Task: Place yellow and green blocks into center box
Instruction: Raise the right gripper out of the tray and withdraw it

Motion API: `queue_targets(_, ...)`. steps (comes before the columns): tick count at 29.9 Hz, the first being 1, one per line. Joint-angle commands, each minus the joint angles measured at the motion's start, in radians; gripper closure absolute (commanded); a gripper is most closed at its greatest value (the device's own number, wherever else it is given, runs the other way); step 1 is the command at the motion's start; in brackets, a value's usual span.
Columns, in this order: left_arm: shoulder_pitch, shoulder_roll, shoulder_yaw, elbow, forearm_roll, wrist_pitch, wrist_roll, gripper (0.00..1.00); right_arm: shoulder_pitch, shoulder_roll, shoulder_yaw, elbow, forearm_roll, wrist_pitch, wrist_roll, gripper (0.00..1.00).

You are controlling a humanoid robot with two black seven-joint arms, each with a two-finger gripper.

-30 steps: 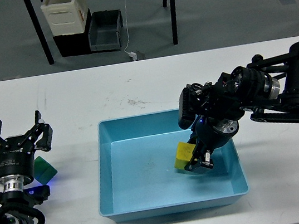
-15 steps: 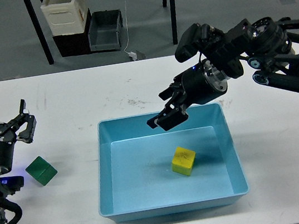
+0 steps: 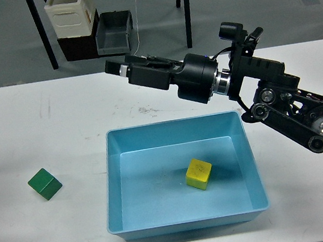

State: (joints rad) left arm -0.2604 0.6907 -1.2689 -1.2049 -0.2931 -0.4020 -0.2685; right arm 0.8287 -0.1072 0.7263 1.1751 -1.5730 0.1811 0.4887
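Note:
A yellow block (image 3: 198,174) lies inside the blue box (image 3: 112,183), right of its middle. A green block (image 3: 44,184) sits on the white table (image 3: 59,130), left of the box and apart from it. My right arm comes in from the right and reaches left above the table behind the box. Its gripper (image 3: 116,68) is high over the table's far side, well away from both blocks. It holds nothing I can see, and its fingers are dark and seen side-on, so I cannot tell them apart. My left arm is out of view.
The right arm's thick joints (image 3: 298,119) hang over the table to the right of the box. Beyond the table's far edge, on the floor, stand a white crate (image 3: 70,13), a grey bin (image 3: 114,33) and black table legs (image 3: 44,38).
My right gripper has let go of the yellow block in the box, risen, and swung left and back. My left arm has withdrawn out of view. The green block has not moved.

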Motion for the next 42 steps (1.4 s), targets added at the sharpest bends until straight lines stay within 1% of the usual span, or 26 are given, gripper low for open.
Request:
queue_targets(1, -0.052, 0.045, 0.017, 0.088, 0.075, -0.015, 0.008, 0.00, -0.092, 0.026, 0.116, 0.040, 0.163, -0.018, -0.051, 0.00)
queue_targets(3, -0.057, 0.088, 0.046, 0.091, 0.217, -0.044, 0.008, 0.00, -0.158, 0.049, 0.189, 0.075, 0.227, -0.017, -0.106, 0.00)
queue_targets(5, -0.062, 0.101, 0.052, 0.091, 0.345, -0.076, 0.005, 0.00, -0.224, 0.063, 0.255, 0.112, 0.261, -0.015, -0.145, 0.00)
queue_targets(6, -0.065, 0.101, 0.048, 0.091, 0.401, -0.087, 0.000, 0.00, -0.258, 0.064, 0.290, 0.133, 0.280, -0.015, -0.157, 0.00)
queue_targets(8, -0.069, 0.107, 0.043, 0.091, 0.471, -0.087, -0.014, 0.00, -0.316, 0.069, 0.367, 0.169, 0.327, -0.015, -0.163, 0.00)
queue_targets(10, -0.082, 0.128, 0.036, 0.093, 0.517, -0.087, -0.052, 0.00, -0.391, 0.072, 0.450, 0.195, 0.385, -0.012, -0.170, 0.00)
queue_targets(11, -0.094, 0.150, 0.036, 0.093, 0.550, -0.087, -0.078, 0.00, -0.425, 0.076, 0.485, 0.210, 0.410, -0.012, -0.177, 0.00)
queue_targets(13, -0.118, 0.196, 0.036, 0.091, 0.673, -0.087, -0.148, 0.00, -0.498, 0.078, 0.563, 0.257, 0.461, -0.008, -0.197, 0.00)
queue_targets(15, -0.161, 0.210, 0.036, 0.088, 0.838, -0.087, -0.220, 0.00, -0.577, 0.076, 0.631, 0.294, 0.504, 0.012, -0.217, 0.00)
queue_targets(17, -0.210, 0.210, 0.046, 0.088, 1.044, -0.087, -0.220, 0.00, -0.663, 0.075, 0.689, 0.333, 0.548, 0.034, -0.226, 0.00)
queue_targets(21, -0.269, 0.195, 0.049, 0.087, 1.432, -0.087, -0.220, 0.02, -0.808, 0.072, 0.761, 0.382, 0.628, 0.057, -0.226, 0.00)
queue_targets(23, -0.287, 0.173, 0.055, 0.085, 1.573, -0.087, -0.220, 0.02, -0.865, 0.072, 0.783, 0.390, 0.659, 0.058, -0.225, 0.00)
queue_targets(25, -0.296, 0.159, 0.095, 0.078, 1.698, -0.087, -0.220, 0.02, -0.911, 0.072, 0.801, 0.390, 0.680, 0.057, -0.219, 0.00)
queue_targets(28, -0.333, 0.164, 0.204, 0.074, 1.819, -0.087, -0.220, 0.02, -0.962, 0.072, 0.838, 0.400, 0.700, 0.057, -0.217, 0.00)
queue_targets(30, -0.364, 0.174, 0.317, 0.045, 1.880, -0.087, -0.220, 0.02, -0.982, 0.070, 0.858, 0.405, 0.717, 0.057, -0.217, 0.00)
queue_targets(34, -0.459, 0.301, 0.561, -0.114, 2.022, -0.087, -0.220, 0.00, -1.007, 0.064, 0.889, 0.403, 0.737, 0.058, -0.216, 0.00)
queue_targets(36, -0.483, 0.349, 0.646, -0.177, 2.042, -0.087, -0.220, 0.00, -1.010, 0.064, 0.892, 0.403, 0.738, 0.057, -0.214, 0.00)
queue_targets(39, -0.500, 0.378, 0.732, -0.214, 2.049, -0.087, -0.220, 0.00, -1.017, 0.064, 0.894, 0.403, 0.740, 0.057, -0.205, 0.00)
queue_targets(42, -0.502, 0.388, 0.792, -0.240, 2.150, -0.087, -0.220, 0.01, -1.027, 0.064, 0.895, 0.400, 0.738, 0.057, -0.200, 0.00)
